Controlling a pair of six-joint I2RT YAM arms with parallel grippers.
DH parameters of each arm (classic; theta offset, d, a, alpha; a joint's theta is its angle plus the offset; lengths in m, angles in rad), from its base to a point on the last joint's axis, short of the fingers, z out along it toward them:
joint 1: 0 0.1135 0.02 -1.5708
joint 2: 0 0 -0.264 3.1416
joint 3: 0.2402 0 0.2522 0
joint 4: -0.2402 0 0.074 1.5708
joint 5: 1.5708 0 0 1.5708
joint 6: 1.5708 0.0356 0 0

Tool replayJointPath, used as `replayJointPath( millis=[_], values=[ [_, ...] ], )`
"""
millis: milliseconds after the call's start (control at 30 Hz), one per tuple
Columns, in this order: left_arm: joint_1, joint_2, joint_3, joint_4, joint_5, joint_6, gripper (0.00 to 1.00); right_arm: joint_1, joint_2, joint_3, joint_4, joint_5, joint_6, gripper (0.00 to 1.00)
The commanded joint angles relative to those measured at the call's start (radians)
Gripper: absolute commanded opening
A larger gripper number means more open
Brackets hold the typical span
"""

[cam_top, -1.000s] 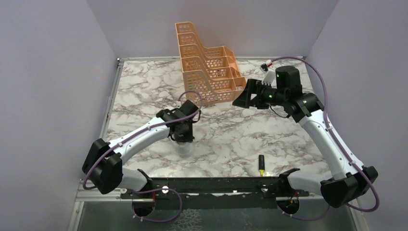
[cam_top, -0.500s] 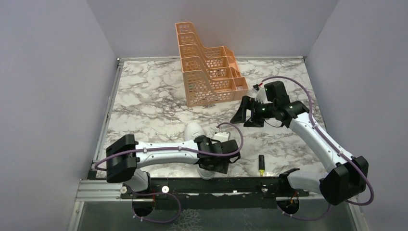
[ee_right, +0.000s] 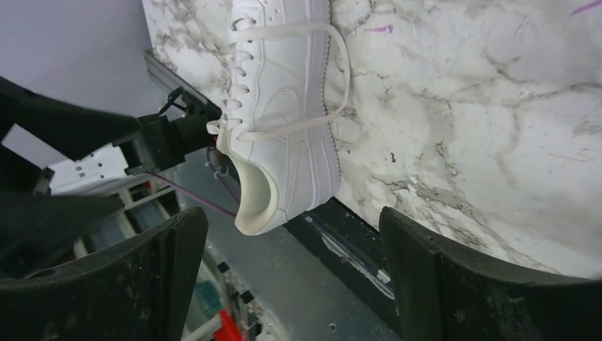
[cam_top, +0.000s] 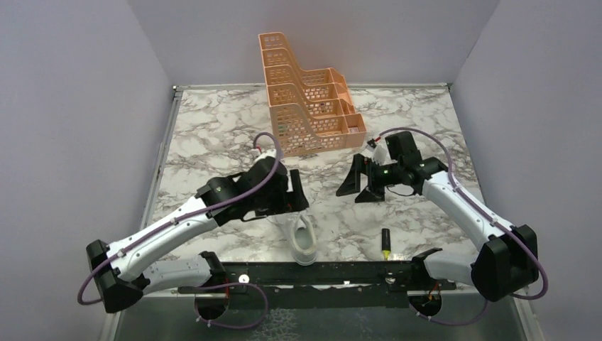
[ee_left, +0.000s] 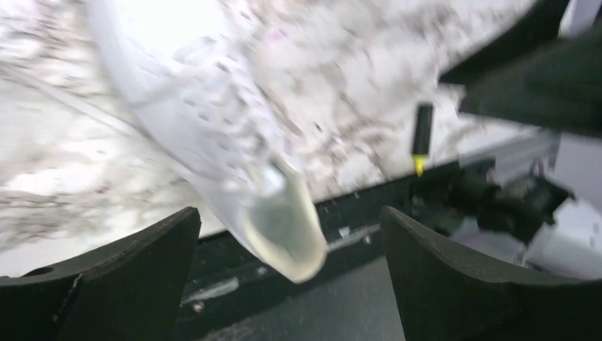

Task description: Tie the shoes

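A single white low-top sneaker (cam_top: 304, 238) lies on its sole at the near edge of the table, between the two arm bases, toe pointing away toward the back wall. Its heel sticks out past the marble over a black metal rail (cam_top: 319, 273). The upper is smooth and leather-like, with small perforations and a thick white sole. The heel opening shows a pale cream lining. Long flat white laces (ee_right: 241, 85) run through the eyelets, and one loose loop spills over the shoe's side onto the table. The left gripper (cam_top: 294, 193) hovers well above the shoe, its two black curved fingers spread wide with nothing between them; its wrist view is blurred. The right gripper (cam_top: 358, 183) hangs well apart to the right, raised over the table, fingers likewise spread wide and empty, facing the shoe. A short black marker with a yellow tip (cam_top: 385, 243) lies near the sneaker's right, close to the rail. The table (cam_top: 213, 135) is glossy white marble with grey-brown veins, framed in metal. At the back stands an orange plastic lattice rack (cam_top: 309, 106), stepped in tiers. Plain matte lavender-grey walls (cam_top: 71, 106) close in the space on three sides.
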Motion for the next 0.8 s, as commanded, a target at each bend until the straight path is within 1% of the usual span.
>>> replayJointPath(
  millis=[0,33,100,200,233,267,333,400,500,567,600,633,700,733,767],
  values=[
    [0.236,-0.039,-0.046,-0.027,0.158,0.112,0.97,0.029,0.054,-0.096,0.208,-0.151,0.164,0.95],
    [0.285,-0.04,-0.059,-0.016,0.194,0.12,0.96,0.043,0.076,-0.109,0.241,-0.158,0.185,0.94],
    [0.366,-0.032,-0.095,0.011,0.263,0.133,0.9,0.065,0.127,-0.139,0.304,-0.173,0.213,0.91],
    [0.477,-0.053,-0.166,0.058,0.361,0.12,0.81,0.081,0.198,-0.197,0.451,-0.261,0.27,0.83],
    [0.513,-0.07,-0.195,0.082,0.399,0.1,0.78,0.086,0.217,-0.204,0.471,-0.266,0.288,0.78],
    [0.545,-0.09,-0.225,0.097,0.425,0.077,0.76,0.095,0.235,-0.196,0.451,-0.249,0.291,0.75],
    [0.592,-0.126,-0.281,0.102,0.441,0.019,0.74,0.121,0.276,-0.177,0.406,-0.201,0.295,0.76],
    [0.626,-0.17,-0.34,0.1,0.435,-0.042,0.73,0.143,0.304,-0.193,0.42,-0.165,0.347,0.77],
    [0.65,-0.217,-0.411,0.102,0.406,-0.125,0.65,0.197,0.345,-0.196,0.475,-0.095,0.432,0.77],
    [0.652,-0.227,-0.434,0.102,0.372,-0.145,0.62,0.23,0.388,-0.154,0.442,-0.026,0.465,0.77],
    [0.651,-0.223,-0.445,0.103,0.364,-0.152,0.61,0.239,0.411,-0.14,0.428,-0.005,0.484,0.76],
    [0.653,-0.212,-0.454,0.102,0.366,-0.16,0.58,0.243,0.437,-0.134,0.427,0.0,0.505,0.74],
    [0.655,-0.179,-0.458,0.102,0.384,-0.173,0.47,0.246,0.471,-0.133,0.437,0.011,0.55,0.72],
    [0.655,-0.166,-0.455,0.102,0.4,-0.185,0.44,0.247,0.48,-0.135,0.446,0.019,0.576,0.68],
    [0.654,-0.156,-0.452,0.103,0.408,-0.202,0.43,0.247,0.482,-0.137,0.451,0.028,0.591,0.65]
  ],
)
